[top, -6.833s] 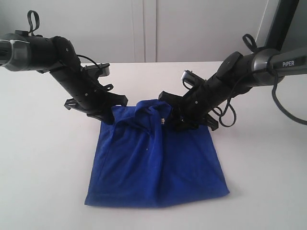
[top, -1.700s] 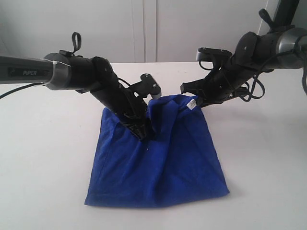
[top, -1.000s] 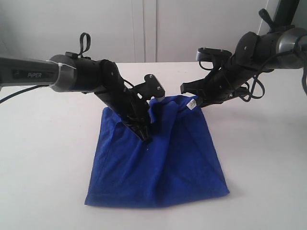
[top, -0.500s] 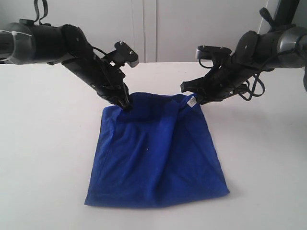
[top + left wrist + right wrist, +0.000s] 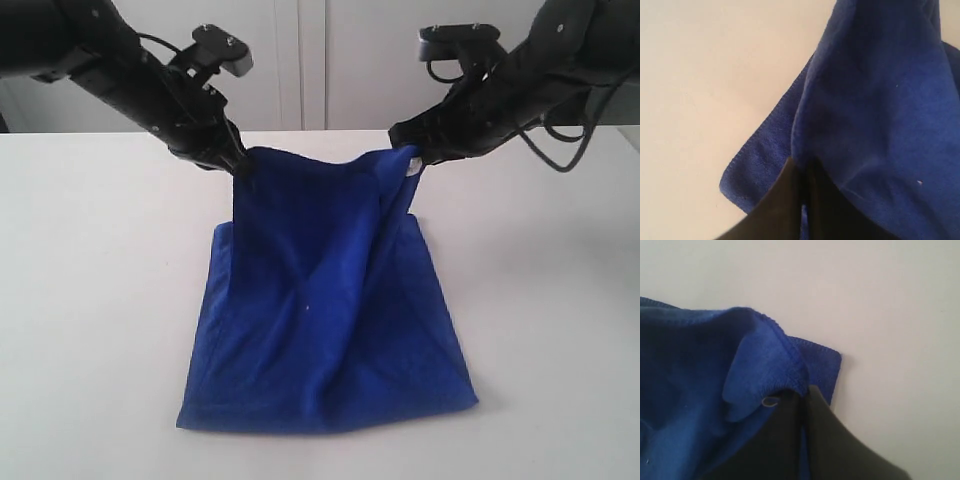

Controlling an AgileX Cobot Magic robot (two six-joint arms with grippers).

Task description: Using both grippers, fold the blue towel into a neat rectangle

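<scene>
**Two far corners of the towel pinched and held up**

On the left, the left fingers (image 5: 230,157) are clamped shut on the far left corner of the blue towel (image 5: 320,310), holding that corner up off the white tabletop (image 5: 90,300). The left wrist view shows it close up: the dark fingers (image 5: 785,205) are pressed together, with blue cloth gathered at their tips.

From that corner the towel's raised edge runs across the middle to the other arm. The cloth below it slopes down and forward in soft folds. The near half lies flat on the tabletop, and its front edge is fairly straight. A lower layer shows flat under the raised sheet on both sides.

On the right, the right fingers (image 5: 425,148) are closed on the far right corner a little lower than the left. A small pale tag (image 5: 413,168) sits just beside their tips. In the right wrist view the fingers (image 5: 830,440) pinch a bunched hem.
</scene>
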